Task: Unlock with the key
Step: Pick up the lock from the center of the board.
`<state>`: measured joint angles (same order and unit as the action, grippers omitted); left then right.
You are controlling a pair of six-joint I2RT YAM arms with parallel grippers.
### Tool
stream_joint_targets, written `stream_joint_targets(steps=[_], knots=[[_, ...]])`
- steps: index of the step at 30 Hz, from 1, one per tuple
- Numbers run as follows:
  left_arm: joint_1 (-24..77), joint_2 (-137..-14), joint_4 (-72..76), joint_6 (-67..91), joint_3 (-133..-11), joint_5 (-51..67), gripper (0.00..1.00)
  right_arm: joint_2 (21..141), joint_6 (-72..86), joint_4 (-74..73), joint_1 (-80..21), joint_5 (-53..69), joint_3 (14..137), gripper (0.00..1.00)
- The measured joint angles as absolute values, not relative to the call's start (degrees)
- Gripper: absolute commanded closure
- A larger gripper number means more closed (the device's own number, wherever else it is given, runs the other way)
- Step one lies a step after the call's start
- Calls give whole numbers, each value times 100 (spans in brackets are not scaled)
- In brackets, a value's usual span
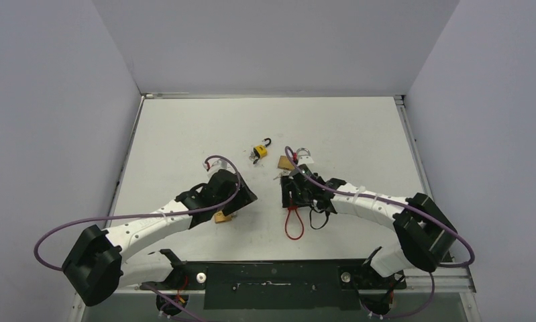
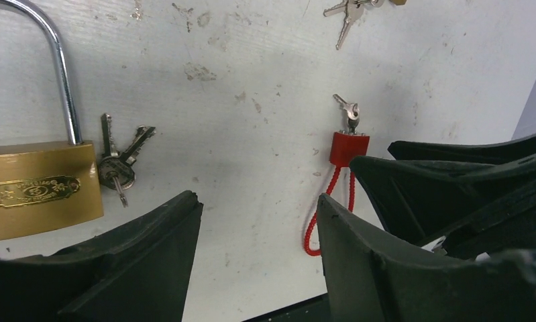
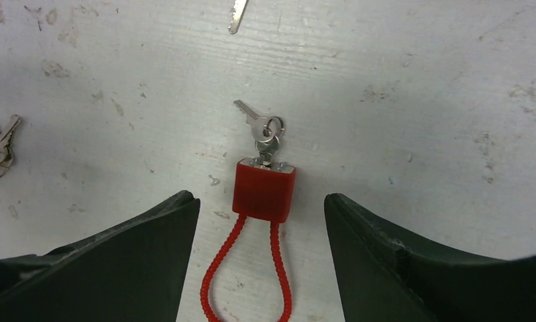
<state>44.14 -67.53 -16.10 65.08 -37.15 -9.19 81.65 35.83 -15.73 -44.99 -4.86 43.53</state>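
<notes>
Two arms reach in over the white table in the overhead view, bent toward each other in the middle. The left gripper sits lower left of centre, with a brass padlock showing just beside it. The right gripper sits right of centre, over the top end of a red cable lock whose loop trails toward the bottom of the frame. Higher up lie a small yellow padlock and, right of it, a second brass padlock.

Seen from the left wrist, the two black fingers stand apart at the bottom of the frame with only bare table between them, grasping nothing. The brass padlock lies at the left edge, shackle pointing up, with a bunch of keys just beside it. The red cable lock is right of centre, a key stuck in its top end. More keys show at the upper edge.

From the right wrist, the fingers are spread wide on either side of the red lock body in mid-frame, and I see a gap on both sides. The key stands in the lock's upper end, with a spare on its ring pointing to the upper left. The red cord loops down out of the bottom edge.
</notes>
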Motion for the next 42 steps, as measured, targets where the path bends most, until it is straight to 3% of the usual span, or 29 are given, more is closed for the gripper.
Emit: stream_joint_targets(steps=[9,16,21,28,42], knots=[[4344,-6357,-1481,6114,-3422,-919,34,9188,3621,-2134,-4703,-574,5135,51],[4329,-6267,-1356,6040,-3131,-836,34,9529,3835,-2366,-4703,-622,5328,80],[4307,-6206,-1168,6012,-2958,-681,30,9509,4147,-2351,-4670,-626,5310,82],[4307,-6204,-556,5649,-2801,-263,3,8801,5308,-1846,-4038,71,4569,83],[4517,-6204,1623,5599,-2047,609,3,8438,8001,-1708,-3791,486,4311,84]])
